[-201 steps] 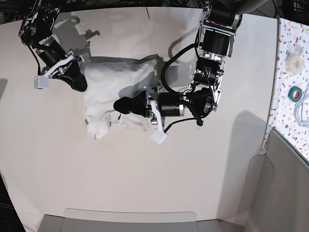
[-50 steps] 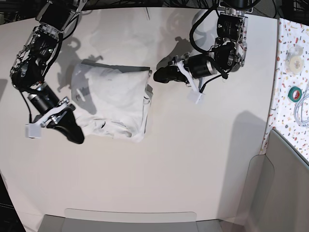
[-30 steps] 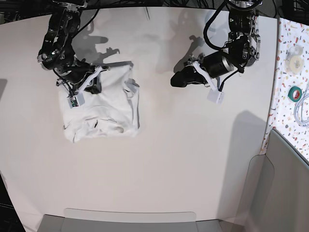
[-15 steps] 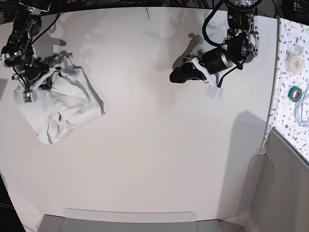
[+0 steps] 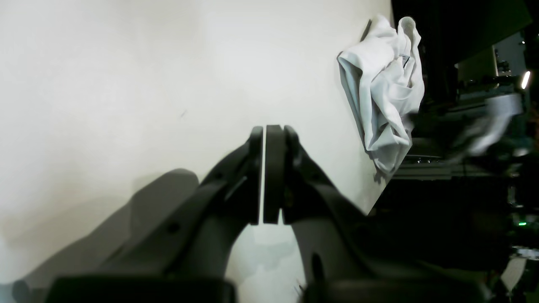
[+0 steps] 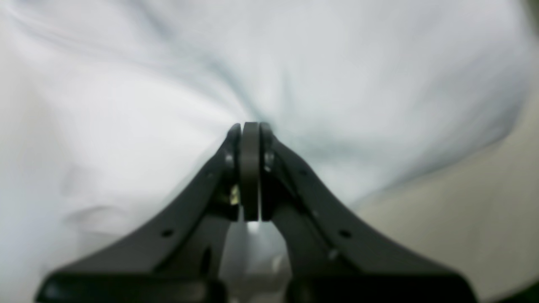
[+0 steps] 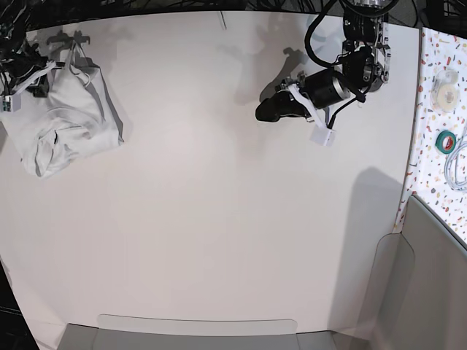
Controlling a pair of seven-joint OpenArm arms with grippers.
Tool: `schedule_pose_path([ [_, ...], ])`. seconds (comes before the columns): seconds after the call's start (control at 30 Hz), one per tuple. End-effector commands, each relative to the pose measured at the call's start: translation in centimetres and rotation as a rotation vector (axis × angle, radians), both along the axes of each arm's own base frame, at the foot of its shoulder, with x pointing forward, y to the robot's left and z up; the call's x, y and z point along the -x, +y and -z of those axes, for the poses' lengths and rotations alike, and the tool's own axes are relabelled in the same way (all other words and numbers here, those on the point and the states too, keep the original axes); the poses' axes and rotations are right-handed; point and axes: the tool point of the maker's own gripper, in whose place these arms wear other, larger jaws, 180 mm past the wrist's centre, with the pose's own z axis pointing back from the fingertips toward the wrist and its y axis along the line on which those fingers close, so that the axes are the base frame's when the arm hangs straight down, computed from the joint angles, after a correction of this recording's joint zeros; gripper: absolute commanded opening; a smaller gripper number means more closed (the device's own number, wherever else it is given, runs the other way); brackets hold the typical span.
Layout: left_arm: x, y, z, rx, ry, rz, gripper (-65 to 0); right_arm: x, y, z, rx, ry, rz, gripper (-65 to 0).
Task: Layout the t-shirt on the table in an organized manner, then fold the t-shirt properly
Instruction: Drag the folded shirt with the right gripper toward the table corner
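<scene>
One t-shirt [image 7: 62,117], white, lay bunched at the far left edge of the table [image 7: 219,219], partly over the rim by the look of the left wrist view. It appeared roughly folded but rumpled and skewed; judged nearly done, with a neat final placement possibly left. The right gripper [image 6: 250,168] had its jaws pressed together, white cloth filling the view right at the tips; a pinch of shirt seemed caught there, though blur made that uncertain. The left gripper [image 7: 266,113] hung over bare table a little right of centre, well apart from the shirt, jaws closed on nothing. Count: one shirt, one table, two arms. Tape rolls [image 7: 446,138] sat on the speckled strip at right.
</scene>
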Motion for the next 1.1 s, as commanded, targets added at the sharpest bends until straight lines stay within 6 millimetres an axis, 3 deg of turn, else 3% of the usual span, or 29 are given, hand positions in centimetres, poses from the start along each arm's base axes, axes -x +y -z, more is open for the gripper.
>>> schedule_pose_path([
  [0.0,-0.5,-0.1,-1.1,0.021,-0.038,-0.001,-64.2,-0.8,0.1,-1.7,0.008,-0.070,-0.004,-65.0],
  [0.17,-0.5,0.0,-1.1,0.018,-0.038,0.000,-64.2,-2.7,1.7,-1.9,-0.080,-0.158,0.040,-65.0],
  [0.27,-0.5,0.2,-1.1,0.015,-0.039,-0.005,-64.2,-3.0,2.7,-0.1,-0.138,-0.132,0.040,-65.0],
  [0.4,-0.5,0.3,-1.1,0.013,-0.039,-0.005,-64.2,-2.9,2.9,4.0,-0.175,-0.019,0.047,-65.0],
  [0.5,-0.5,0.3,-1.1,0.013,-0.039,-0.005,-64.2,-2.5,1.7,7.5,-0.170,0.090,0.098,-65.0],
  [0.6,-0.5,0.5,-1.1,0.005,-0.040,-0.003,-64.2,-1.5,-0.9,9.1,-0.141,0.152,0.174,-65.0],
  [0.87,-0.4,0.4,-1.0,0.003,-0.037,0.004,-64.2,0.1,-7.6,8.8,-0.109,0.126,0.324,-65.0],
  [1.07,0.3,0.3,-0.5,0.005,-0.016,0.005,-64.1,1.4,-8.9,9.0,-0.128,0.116,0.392,-65.0],
])
